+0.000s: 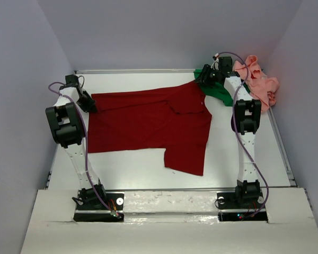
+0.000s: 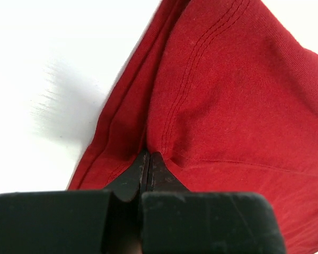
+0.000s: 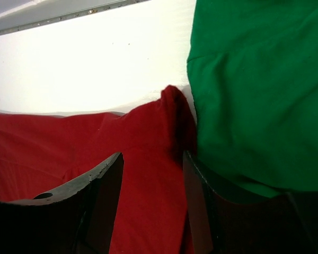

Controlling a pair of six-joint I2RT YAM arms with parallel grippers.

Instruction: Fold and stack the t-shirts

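Partly hidden green t-shirt (image 1: 220,96), perhaps crumpled.

Bare table (image 1: 122,172) lay open along the near edge between the arm bases; the red shirt (image 1: 148,124) covered the middle; the green shirt (image 1: 218,94) and pink shirt (image 1: 261,84) crowded the far right corner; the left arm (image 1: 69,129) and right arm (image 1: 246,116) stood at either side; walls (image 1: 21,79) closed left, far and right.

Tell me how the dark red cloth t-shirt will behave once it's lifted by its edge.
Likely floppy: the dark red cloth t-shirt bunches into folds where the left gripper pinches it, so it should sag below the grip. Probably light; it lies thin and flat. It may drag the bright green t-shirt, which lies against its corner.
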